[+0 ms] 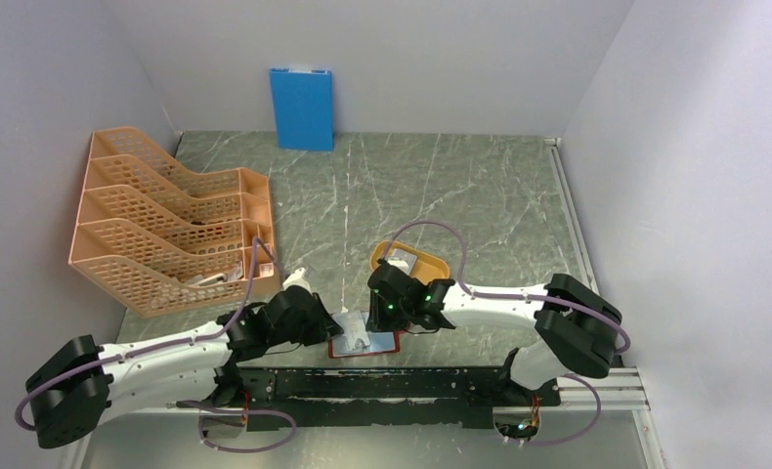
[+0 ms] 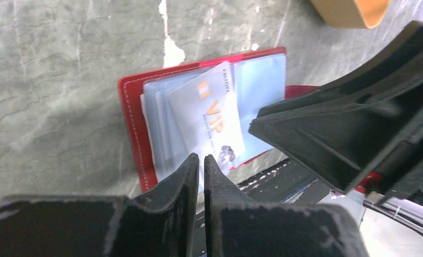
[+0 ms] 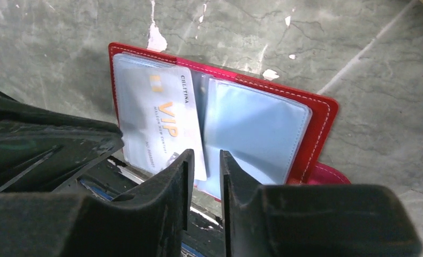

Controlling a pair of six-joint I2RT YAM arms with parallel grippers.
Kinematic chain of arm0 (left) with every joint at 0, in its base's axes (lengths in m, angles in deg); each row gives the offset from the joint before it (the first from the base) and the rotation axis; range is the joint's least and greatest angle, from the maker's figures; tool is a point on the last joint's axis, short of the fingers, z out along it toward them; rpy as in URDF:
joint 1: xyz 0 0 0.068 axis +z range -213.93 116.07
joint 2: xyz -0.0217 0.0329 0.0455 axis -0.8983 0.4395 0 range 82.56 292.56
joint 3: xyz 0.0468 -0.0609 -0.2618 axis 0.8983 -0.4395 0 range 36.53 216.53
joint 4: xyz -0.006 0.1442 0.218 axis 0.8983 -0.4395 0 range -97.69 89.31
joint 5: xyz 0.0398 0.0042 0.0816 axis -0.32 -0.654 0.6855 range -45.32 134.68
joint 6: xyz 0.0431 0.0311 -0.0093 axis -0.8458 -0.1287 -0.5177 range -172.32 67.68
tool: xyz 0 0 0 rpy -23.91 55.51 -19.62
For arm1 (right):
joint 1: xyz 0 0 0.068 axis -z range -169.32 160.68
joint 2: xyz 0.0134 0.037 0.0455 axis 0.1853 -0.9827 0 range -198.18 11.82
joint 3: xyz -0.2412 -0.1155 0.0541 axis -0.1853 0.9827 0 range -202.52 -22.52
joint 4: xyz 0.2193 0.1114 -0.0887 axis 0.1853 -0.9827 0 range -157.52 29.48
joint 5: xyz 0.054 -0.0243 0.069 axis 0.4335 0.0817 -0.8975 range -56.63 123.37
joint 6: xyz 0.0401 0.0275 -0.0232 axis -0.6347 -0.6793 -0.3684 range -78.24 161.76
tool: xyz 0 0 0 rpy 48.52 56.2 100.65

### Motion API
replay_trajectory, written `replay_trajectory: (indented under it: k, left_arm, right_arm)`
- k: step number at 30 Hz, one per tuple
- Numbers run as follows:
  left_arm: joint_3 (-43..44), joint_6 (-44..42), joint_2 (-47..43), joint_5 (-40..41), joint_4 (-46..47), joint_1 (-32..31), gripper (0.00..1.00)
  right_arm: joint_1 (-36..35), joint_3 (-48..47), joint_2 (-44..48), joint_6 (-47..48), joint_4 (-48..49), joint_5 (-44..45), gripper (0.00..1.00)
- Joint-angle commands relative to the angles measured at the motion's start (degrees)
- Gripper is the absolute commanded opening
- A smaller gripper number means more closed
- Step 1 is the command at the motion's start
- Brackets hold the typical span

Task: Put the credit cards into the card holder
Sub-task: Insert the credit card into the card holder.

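Your left gripper (image 2: pixel 199 160) is empty and barely open by 1 VIP card (image 2: pixel 209 118) lying on the open red wallet (image 2: pixel 131 123) — your right gripper (image 3: pixel 205 160) is hovering at its fold, fingers narrowly apart.

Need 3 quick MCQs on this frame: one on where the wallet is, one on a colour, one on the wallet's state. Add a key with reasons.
1. Where does the wallet lie?
A) in the orange rack
B) at the near edge of the table
C) by the back wall

2. What colour is the board leaning on the back wall?
A) blue
B) green
C) yellow

3. The wallet is:
A) snapped shut
B) open flat
C) standing upright

Key:
1 B: the top view shows it just ahead of the arm bases.
2 A: the board is plain blue.
3 B: both wrist views show its clear sleeves spread out, with a card on them.
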Motion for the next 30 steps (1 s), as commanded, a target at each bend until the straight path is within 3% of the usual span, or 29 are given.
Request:
replay_trajectory:
  k: [1,13,30]
  left_arm:
    - [3.92,-2.02,-1.18,-0.3,-3.64,-0.04,0.15]
    - [0.45,2.85,-12.78,8.43,-21.05,0.01,0.09]
    - [-4.42,2.82,-3.34,3.2,-10.68,-0.05,0.08]
  right_arm:
    - [0.2,-1.35,-0.36,1.45,-2.48,1.93,0.26]
    - [0.17,-3.57,-3.87,2.69,-4.62,2.37,0.14]
    - [-1.76,-4.68,-6.21,3.19,-3.9,-0.48,0.08]
